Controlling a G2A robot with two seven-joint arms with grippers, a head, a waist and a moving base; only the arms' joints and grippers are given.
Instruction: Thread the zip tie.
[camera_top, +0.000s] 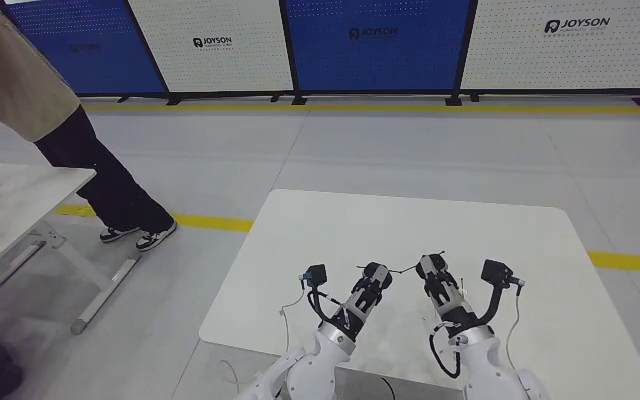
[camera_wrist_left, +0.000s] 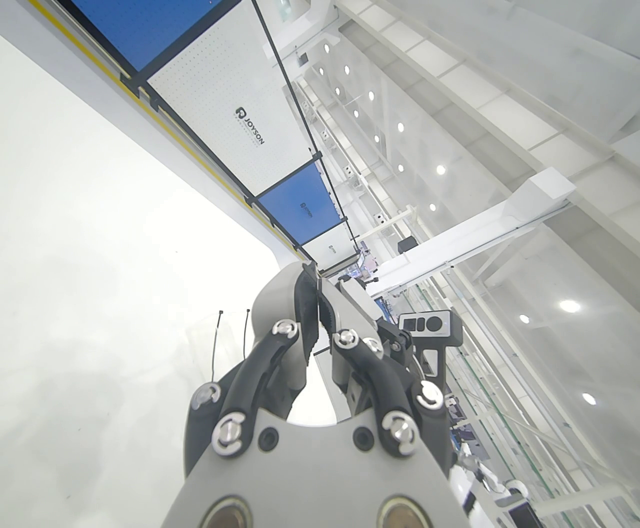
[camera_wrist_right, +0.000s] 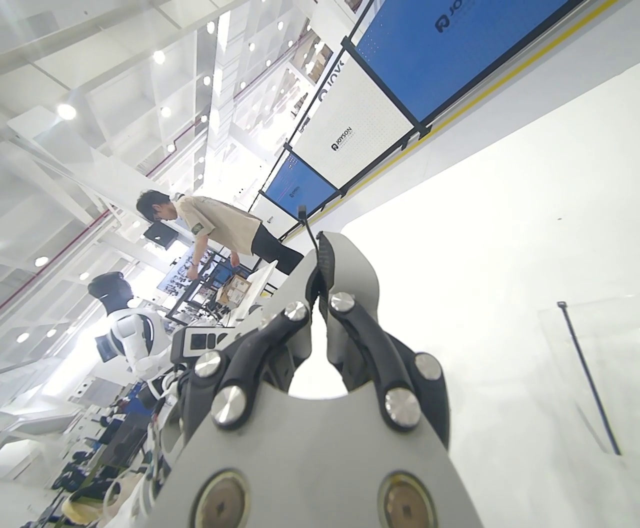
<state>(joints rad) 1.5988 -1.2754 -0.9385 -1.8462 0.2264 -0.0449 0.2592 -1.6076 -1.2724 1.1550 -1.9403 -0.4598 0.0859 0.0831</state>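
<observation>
Top view: zip tie (camera_top: 402, 270), 1 pc, held above worktop (camera_top: 400, 215) near its front edge. Right jaws clamped on head end, left jaws clamped on tail, prob. to line tip w/ head slot. Spare ties (camera_wrist_left: 216, 345) lie on worktop.

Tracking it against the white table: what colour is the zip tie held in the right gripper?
Black; the zip tie shows best in the right wrist view.
</observation>
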